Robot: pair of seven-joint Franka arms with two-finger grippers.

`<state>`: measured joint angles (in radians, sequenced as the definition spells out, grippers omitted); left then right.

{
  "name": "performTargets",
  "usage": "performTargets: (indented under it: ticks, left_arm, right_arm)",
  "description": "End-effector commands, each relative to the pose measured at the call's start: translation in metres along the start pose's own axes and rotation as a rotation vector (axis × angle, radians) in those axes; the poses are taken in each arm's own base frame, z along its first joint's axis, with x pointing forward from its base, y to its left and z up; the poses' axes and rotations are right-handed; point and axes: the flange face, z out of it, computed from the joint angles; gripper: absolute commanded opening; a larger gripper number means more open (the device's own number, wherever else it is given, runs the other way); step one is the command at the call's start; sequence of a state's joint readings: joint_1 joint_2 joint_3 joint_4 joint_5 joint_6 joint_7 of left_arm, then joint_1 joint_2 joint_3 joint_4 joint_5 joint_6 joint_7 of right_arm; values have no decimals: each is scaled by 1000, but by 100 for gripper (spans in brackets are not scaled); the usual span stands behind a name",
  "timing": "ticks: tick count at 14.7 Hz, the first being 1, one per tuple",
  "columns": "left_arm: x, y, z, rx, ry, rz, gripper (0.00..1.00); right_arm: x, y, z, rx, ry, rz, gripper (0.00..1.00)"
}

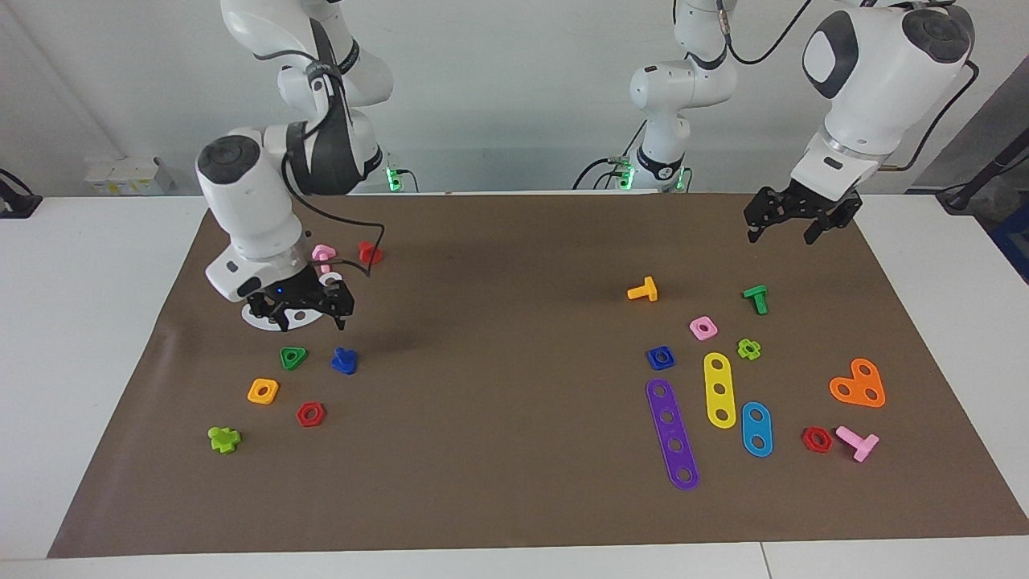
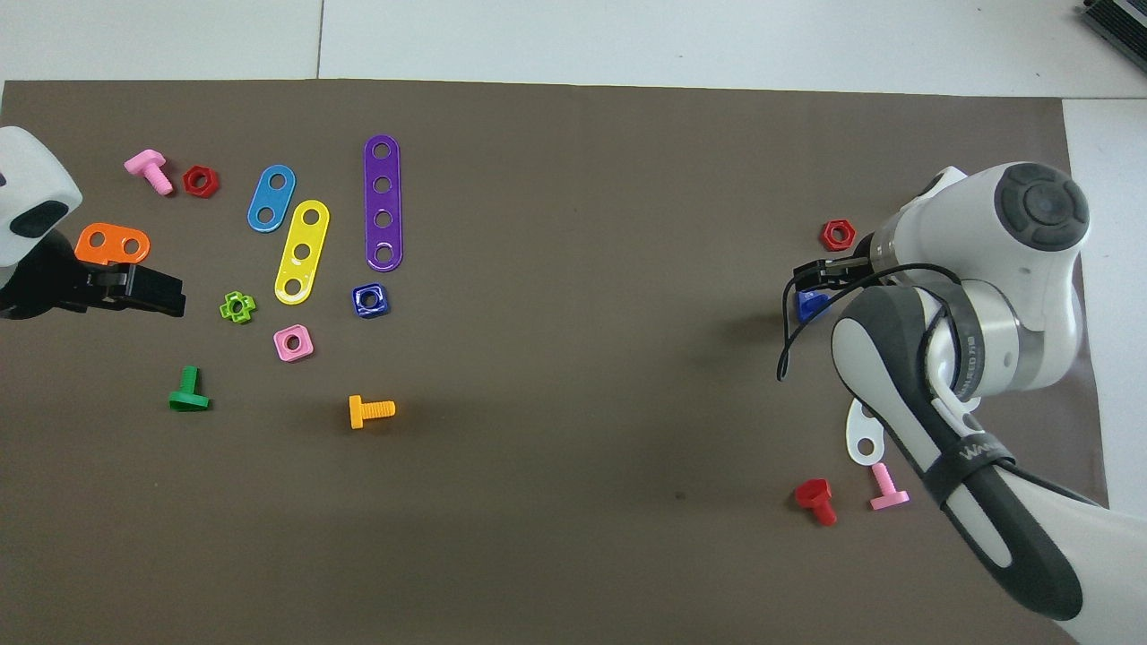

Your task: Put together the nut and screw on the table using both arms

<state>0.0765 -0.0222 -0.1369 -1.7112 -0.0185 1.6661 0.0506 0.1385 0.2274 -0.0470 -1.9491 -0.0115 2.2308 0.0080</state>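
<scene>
The dark-blue screw (image 1: 344,361) lies on the brown mat (image 1: 498,322) of the table, at the right arm's end. In the overhead view the screw (image 2: 811,305) is partly hidden under the right gripper (image 2: 814,272). My right gripper (image 1: 312,316) is open and empty, and hangs a little above the mat over the screw. The dark-blue square nut (image 1: 661,358) lies flat at the left arm's end, beside a purple strip; it also shows in the overhead view (image 2: 370,300). My left gripper (image 1: 781,233) is open and empty, raised over the mat's edge, well away from the nut.
Near the screw lie a green triangle nut (image 1: 293,358), yellow nut (image 1: 263,391), red nut (image 1: 310,414), white plate (image 1: 273,315), pink bolt (image 1: 323,255) and red bolt (image 1: 370,252). Near the nut lie the purple strip (image 1: 672,434), a yellow strip (image 1: 719,389), pink nut (image 1: 703,327) and orange bolt (image 1: 643,290).
</scene>
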Motion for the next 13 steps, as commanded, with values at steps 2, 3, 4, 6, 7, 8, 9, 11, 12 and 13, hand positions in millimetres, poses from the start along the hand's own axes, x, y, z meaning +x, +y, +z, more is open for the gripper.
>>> performTargets:
  ticks: [2, 3, 4, 6, 7, 8, 9, 11, 12, 13]
  left_arm:
    - [-8, -4, -2, 22, 12, -1, 100]
    - [-8, -4, -2, 22, 12, -1, 100]
    - [-8, -4, -3, 22, 14, -1, 100]
    - [-8, -4, -2, 22, 12, -1, 100]
    - [-8, -4, -2, 22, 14, -1, 100]
    - [-8, -4, -2, 22, 14, -1, 100]
    - [-8, -4, -3, 22, 15, -1, 100]
    - [-8, -4, -2, 22, 12, -1, 100]
    - [-8, -4, -3, 22, 14, -1, 100]
    - [-8, -4, -2, 22, 12, -1, 100]
  right_arm:
    - [-19, 9, 31, 10, -2, -52, 89]
    - [-20, 9, 35, 10, -2, -53, 81]
    - [-21, 9, 37, 10, -2, -53, 75]
    - [-21, 10, 43, 9, 12, -49, 69]
    - [-19, 9, 44, 8, 25, -51, 69]
    - [-18, 10, 47, 8, 33, -50, 68]
    - [-18, 10, 49, 7, 39, -50, 67]
    - [-17, 10, 51, 16, 43, -41, 65]
    - [-19, 10, 54, 22, 38, -36, 62]
    - [-20, 10, 57, 22, 37, -40, 58]
